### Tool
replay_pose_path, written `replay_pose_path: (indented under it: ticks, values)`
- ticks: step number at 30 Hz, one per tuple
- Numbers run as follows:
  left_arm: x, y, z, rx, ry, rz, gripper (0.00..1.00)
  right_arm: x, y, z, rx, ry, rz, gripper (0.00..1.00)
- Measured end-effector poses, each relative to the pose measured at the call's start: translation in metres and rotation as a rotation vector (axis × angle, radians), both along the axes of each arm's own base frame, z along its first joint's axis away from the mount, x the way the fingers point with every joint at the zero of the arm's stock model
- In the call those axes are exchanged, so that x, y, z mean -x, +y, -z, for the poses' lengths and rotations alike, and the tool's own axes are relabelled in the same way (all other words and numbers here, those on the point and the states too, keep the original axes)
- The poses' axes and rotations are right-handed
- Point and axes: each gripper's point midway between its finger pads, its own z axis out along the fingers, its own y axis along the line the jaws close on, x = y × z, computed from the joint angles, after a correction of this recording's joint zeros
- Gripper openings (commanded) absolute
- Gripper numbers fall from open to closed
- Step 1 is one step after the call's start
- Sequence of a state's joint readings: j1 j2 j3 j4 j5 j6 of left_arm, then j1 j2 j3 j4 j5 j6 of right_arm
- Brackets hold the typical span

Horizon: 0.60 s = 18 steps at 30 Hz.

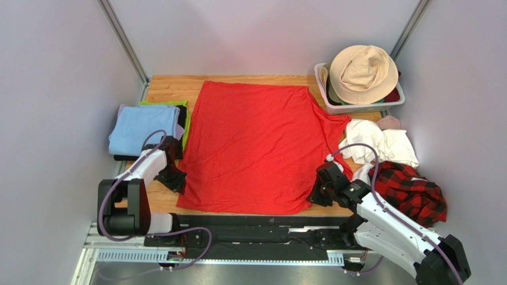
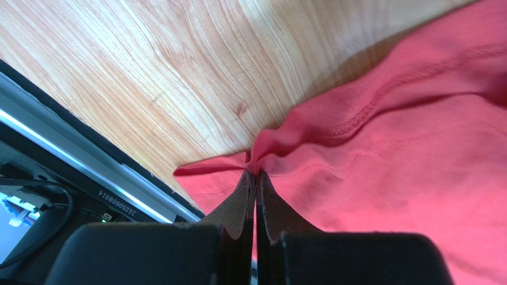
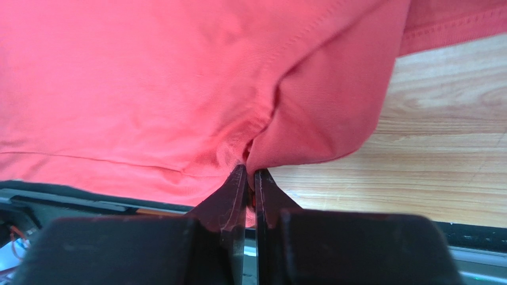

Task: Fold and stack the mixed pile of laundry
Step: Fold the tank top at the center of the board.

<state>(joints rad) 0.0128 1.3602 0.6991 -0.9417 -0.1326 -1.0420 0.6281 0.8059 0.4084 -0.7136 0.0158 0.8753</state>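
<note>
Nearest to the lens, 2 black fingers [image 2: 238, 205] of the left gripper [image 2: 256, 173], pressed together on a small pinch of the red T-shirt [image 1: 250, 142] at its near left corner, with the cloth puckered just above the tips. Right wrist view, at the near right corner of the T-shirt: right gripper [image 3: 250, 170] closed tight on a fold of the cloth, no gap seen between the pads.

Spread wide and mostly flat over the middle of the wooden table [image 1: 166, 86], hem toward the left, 1 sleeve out at the far right.

Right of the T-shirt, touching that sleeve: white cloths [image 1: 381, 145], crumpled. Just behind them, a small pink piece [image 1: 390, 123]. Right of the T-shirt's near corner, beside the right arm: red-and-black plaid shirt [image 1: 416, 190], bunched up.

Left of the T-shirt, just beside its edge: folded light blue cloth [image 1: 143, 127] lying on a black cloth [image 1: 122, 157], with a green cloth [image 1: 160, 103] showing at the far side.

Beyond the T-shirt's far right corner: white slatted basket [image 1: 357, 108] with a beige bucket hat [image 1: 363, 74] on top.
</note>
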Motion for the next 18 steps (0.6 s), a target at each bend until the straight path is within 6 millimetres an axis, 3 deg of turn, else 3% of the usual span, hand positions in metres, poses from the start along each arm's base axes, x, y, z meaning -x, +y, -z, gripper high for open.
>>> replay_pose_path:
  ticks: [7, 18]
  values:
    - [-0.010, 0.001, -0.023, -0.007, -0.136, 0.003, 0.00, -0.016, 0.009, -0.036, -0.028, -0.073, -0.009, 0.07]
    - [-0.046, 0.001, -0.059, -0.005, -0.309, -0.003, 0.00, -0.040, -0.001, -0.054, 0.020, -0.087, 0.015, 0.07]
